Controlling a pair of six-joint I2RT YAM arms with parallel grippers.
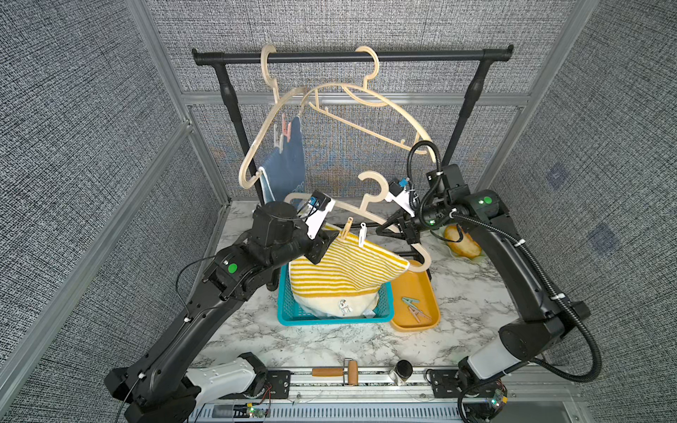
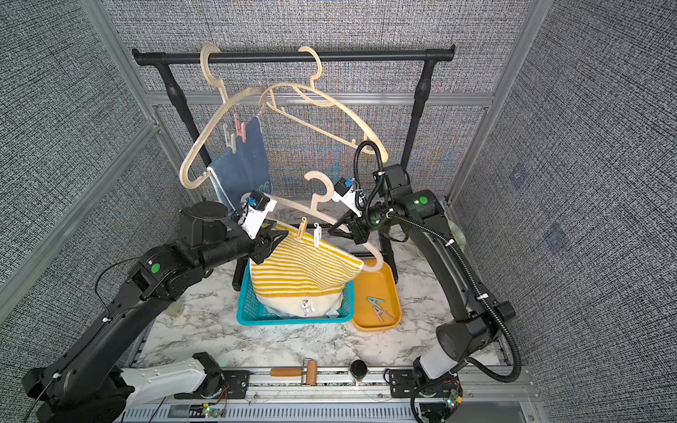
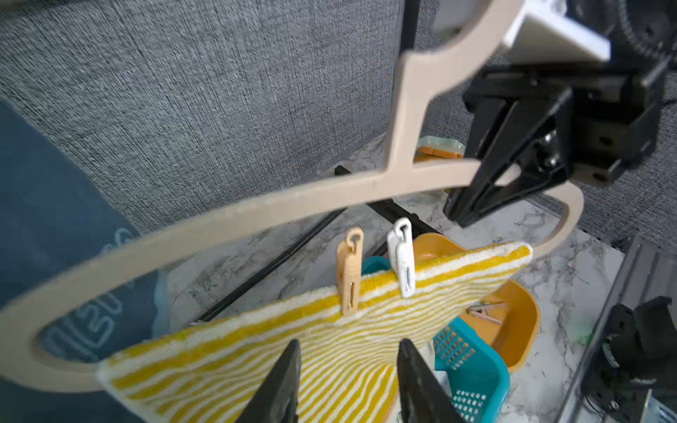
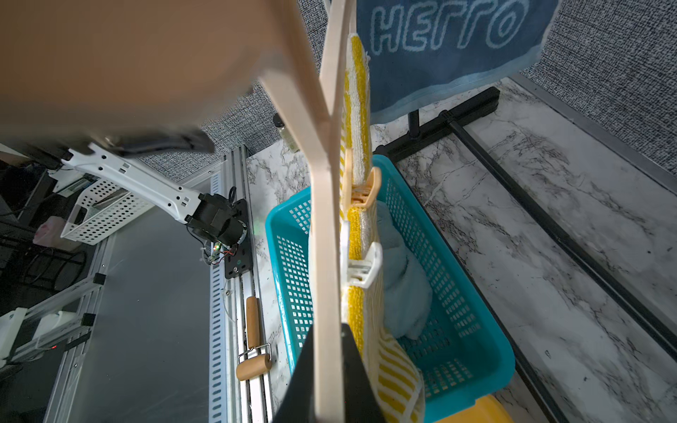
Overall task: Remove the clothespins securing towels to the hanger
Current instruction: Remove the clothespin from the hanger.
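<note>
Upright, beige clothespin (image 3: 350, 271) and white clothespin (image 3: 402, 256) bite the striped towel (image 3: 256, 351).

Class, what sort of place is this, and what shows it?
Probably a robot lab cell, not a laundry: fabric-panel walls, two arms mounted on a rail, and a clothes rack.

**Camera Placement**

Both top views look down from above the front edge of the table (image 1: 329, 340) toward the rack (image 1: 351, 56) at the back, sharing nearly the whole scene. The left wrist camera sits close to the striped towel (image 3: 256, 348), facing the right edge. The right wrist camera hugs the hanger (image 4: 324, 256), facing the front left corner. Both catch the basket (image 4: 458, 293).
</note>
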